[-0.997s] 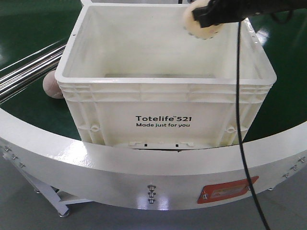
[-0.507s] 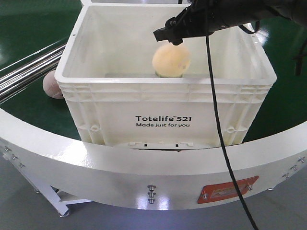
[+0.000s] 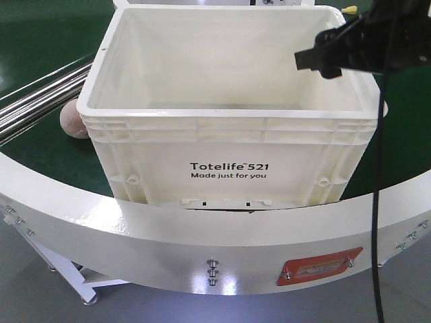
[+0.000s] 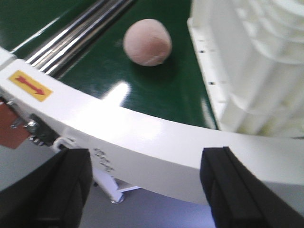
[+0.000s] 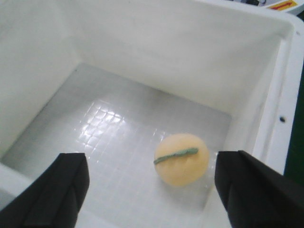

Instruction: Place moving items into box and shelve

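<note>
The white box printed "Totelife 521" stands on the green belt. In the right wrist view the yellow plush fruit with a green stripe lies on the box floor near its right wall. My right gripper hangs open above the box interior, holding nothing; the front view shows it at the box's right rim. The dusty-pink plush ball rests on the belt left of the box, partly hidden behind it in the front view. My left gripper is open, high over the white curved rail.
A curved white rail rings the belt in front of the box, with a red label. Two steel rods run along the belt at the left. A black cable hangs from the right arm.
The yellow fruit left the right gripper and dropped to the box floor. The right gripper opened and drew back to the right, toward the box's right rim.
</note>
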### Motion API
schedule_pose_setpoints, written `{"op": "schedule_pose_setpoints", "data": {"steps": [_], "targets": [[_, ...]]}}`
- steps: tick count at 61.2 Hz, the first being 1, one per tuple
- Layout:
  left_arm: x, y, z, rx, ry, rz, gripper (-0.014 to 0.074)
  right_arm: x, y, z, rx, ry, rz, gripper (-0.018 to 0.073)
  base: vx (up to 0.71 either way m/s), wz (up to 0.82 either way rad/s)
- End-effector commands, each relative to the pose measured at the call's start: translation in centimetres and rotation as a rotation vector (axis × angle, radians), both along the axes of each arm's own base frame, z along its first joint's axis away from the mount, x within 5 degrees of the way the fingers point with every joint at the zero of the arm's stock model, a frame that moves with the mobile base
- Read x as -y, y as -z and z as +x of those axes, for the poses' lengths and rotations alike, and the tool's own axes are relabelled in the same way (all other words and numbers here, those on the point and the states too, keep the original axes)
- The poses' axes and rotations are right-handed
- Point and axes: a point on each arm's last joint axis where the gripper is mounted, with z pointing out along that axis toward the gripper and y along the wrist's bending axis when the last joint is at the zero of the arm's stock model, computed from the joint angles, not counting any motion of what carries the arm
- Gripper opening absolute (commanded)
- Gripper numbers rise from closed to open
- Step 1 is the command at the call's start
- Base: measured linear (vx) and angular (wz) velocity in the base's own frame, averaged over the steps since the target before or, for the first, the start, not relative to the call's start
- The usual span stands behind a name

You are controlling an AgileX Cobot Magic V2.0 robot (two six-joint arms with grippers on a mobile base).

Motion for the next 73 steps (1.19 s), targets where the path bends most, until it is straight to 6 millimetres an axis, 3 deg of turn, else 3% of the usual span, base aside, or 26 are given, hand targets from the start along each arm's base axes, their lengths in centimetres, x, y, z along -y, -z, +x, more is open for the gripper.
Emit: {"op": "schedule_pose_setpoints", "data": {"steps": [1, 9, 20, 34, 56, 73], "targets": [[0.1, -1.4, 2.4, 0.08, -0.017, 0.034, 0.0592, 0.9, -1.8, -2.1, 0.121, 0.008, 0.039, 0.0581, 0.0, 0.0], [0.2, -1.1, 6.6, -0.032, -0.058, 0.099, 0.0592, 1.6, -1.8, -3.8, 0.147, 0.01, 0.035, 0.0577, 0.0, 0.0], [-1.1, -1.3, 12.9, -0.146, -0.15, 0.123, 0.0592, 1.9, -2.1, -4.2, 0.171, 0.014, 0.008, 0.0577, 0.0, 0.0], [-2.4, -0.1, 19.0, -0.233, -0.049, -0.039, 0.0592, 1.9, -2.1, -4.1, 0.171, 0.015, 0.001, 0.0577, 0.0, 0.0], [-1.5, 4.6, 27.7, -0.174, 0.019, -0.203, 0.0592, 1.9, -2.1, -4.1, 0.17, 0.015, 0.001, 0.0577, 0.0, 0.0], [-1.3, 9.5, 31.3, -0.247, -0.002, -0.307, 0.0592, 1.9, -2.1, -4.1, 0.17, 0.015, 0.001, 0.0577, 0.0, 0.0]]}}
